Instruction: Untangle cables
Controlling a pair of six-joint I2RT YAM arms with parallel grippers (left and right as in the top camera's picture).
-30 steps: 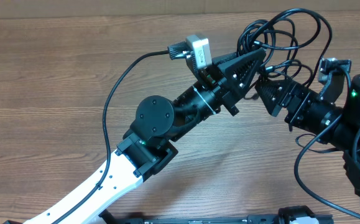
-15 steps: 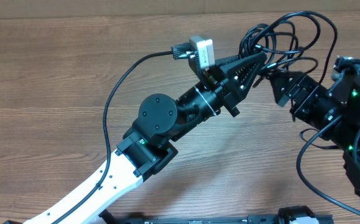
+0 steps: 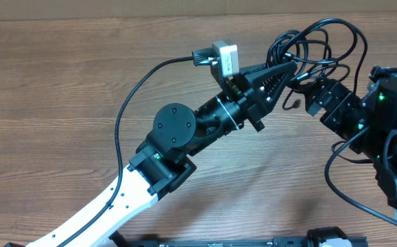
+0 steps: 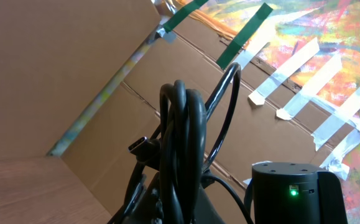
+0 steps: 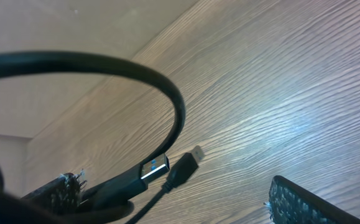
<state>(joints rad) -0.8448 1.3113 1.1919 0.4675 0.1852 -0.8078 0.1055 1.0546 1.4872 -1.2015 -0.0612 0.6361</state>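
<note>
Wood-grain brown tabletop (image 3: 61,82) fills the overhead view, and all the action gathers around the black, ribbed left gripper (image 3: 287,68). It's clamped tight on the bundle of thin black cables (image 4: 183,143). Its wrist camera shows the cords rising in a thick stack straight out from between its jaws, one loop bowing out to the side. From above, more loops fan out beyond that left gripper's tips.

Just beside the left gripper, almost nose to nose with it, sits the black right gripper (image 3: 309,95). Its jaws are spread wide, with nothing pinched between them. Its own camera catches one cord arcing across the view, and two plug ends close together: a silver-tipped USB plug (image 5: 156,167) and a small black plug (image 5: 191,160).

Behind the bundle in the left gripper stands a brown cardboard wall (image 4: 74,81), patched with green tape strips (image 4: 245,34).
</note>
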